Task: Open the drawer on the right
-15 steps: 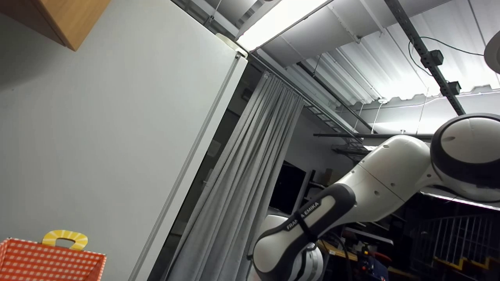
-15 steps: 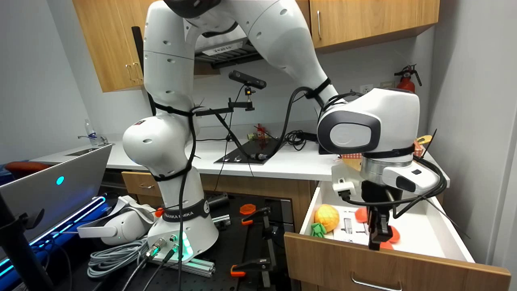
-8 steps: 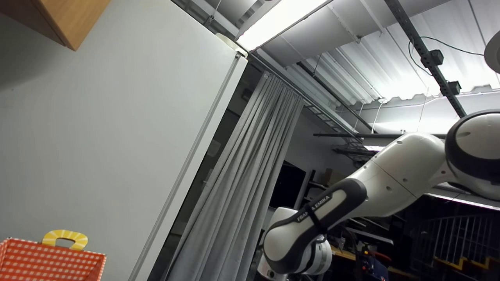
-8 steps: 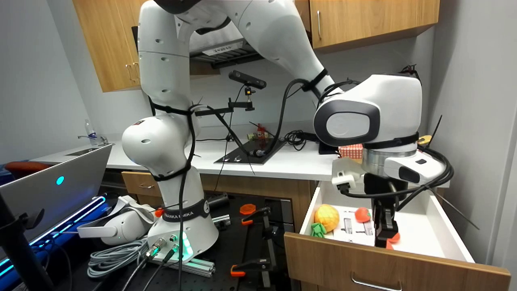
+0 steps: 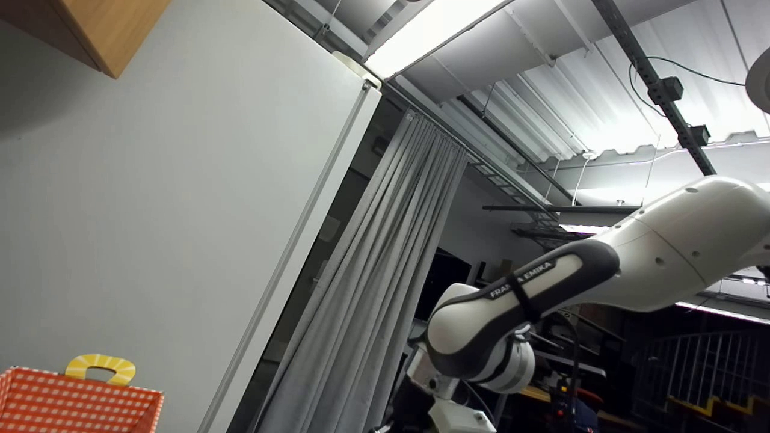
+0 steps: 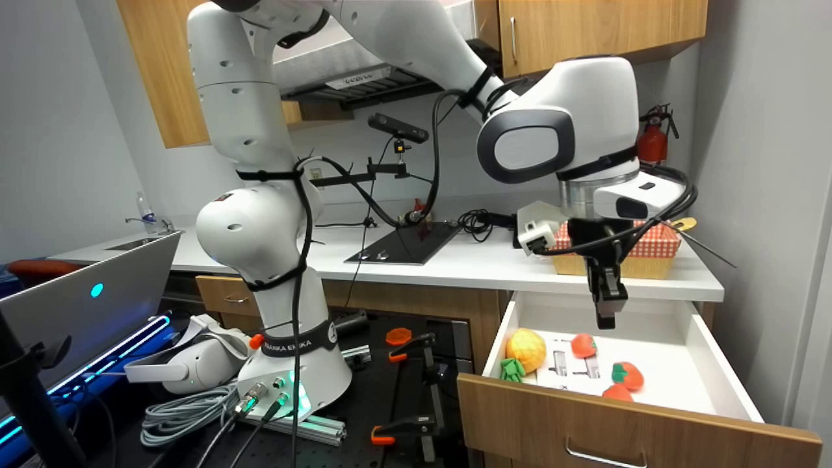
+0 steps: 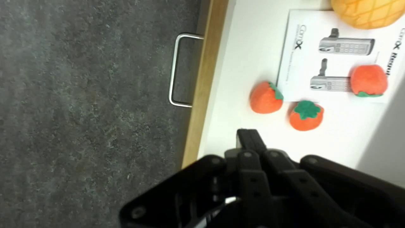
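Your gripper (image 7: 251, 139), w/ tips together, hangs over the open drawer (image 6: 650, 429), lower R in an exterior view. Ht. hard to judge.

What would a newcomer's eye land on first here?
Probably the white robot arm, arching across an exterior view, its gripper shut above the pulled-out drawer at lower right. Next, the bright colours in that drawer: a yellow toy pineapple on the left as pictured, and three red-orange toys with green on them. After that, likely the red-checked box on the countertop behind the gripper.
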{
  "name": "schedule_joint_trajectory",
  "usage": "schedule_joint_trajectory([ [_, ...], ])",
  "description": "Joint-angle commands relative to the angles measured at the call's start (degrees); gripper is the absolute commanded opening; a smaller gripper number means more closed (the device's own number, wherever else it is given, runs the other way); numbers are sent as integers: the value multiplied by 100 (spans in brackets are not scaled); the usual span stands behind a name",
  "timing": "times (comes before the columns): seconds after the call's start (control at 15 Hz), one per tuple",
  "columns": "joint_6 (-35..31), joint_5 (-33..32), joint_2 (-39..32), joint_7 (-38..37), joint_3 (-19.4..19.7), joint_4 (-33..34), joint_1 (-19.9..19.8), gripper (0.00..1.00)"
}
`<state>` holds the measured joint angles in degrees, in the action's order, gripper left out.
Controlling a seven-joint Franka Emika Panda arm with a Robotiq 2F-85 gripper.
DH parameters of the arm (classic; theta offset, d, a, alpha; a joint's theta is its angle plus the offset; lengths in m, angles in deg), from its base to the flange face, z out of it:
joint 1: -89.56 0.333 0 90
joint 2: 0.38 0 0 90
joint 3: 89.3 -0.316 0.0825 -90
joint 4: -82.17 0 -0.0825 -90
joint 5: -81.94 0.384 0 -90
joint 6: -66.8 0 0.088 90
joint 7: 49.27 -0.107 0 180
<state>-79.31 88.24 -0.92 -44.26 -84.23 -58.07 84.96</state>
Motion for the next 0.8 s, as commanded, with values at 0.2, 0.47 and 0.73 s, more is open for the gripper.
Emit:
schedule_joint_trajectory([
  [0.2, 277, 832, 944, 833, -182, -537, 279, 0],
  [0.47, 511, 934, 1190, 1015, -143, -659, 436, 41],
  [0.73, 639, 1082, 1386, 1213, -105, -725, 541, 72],
])
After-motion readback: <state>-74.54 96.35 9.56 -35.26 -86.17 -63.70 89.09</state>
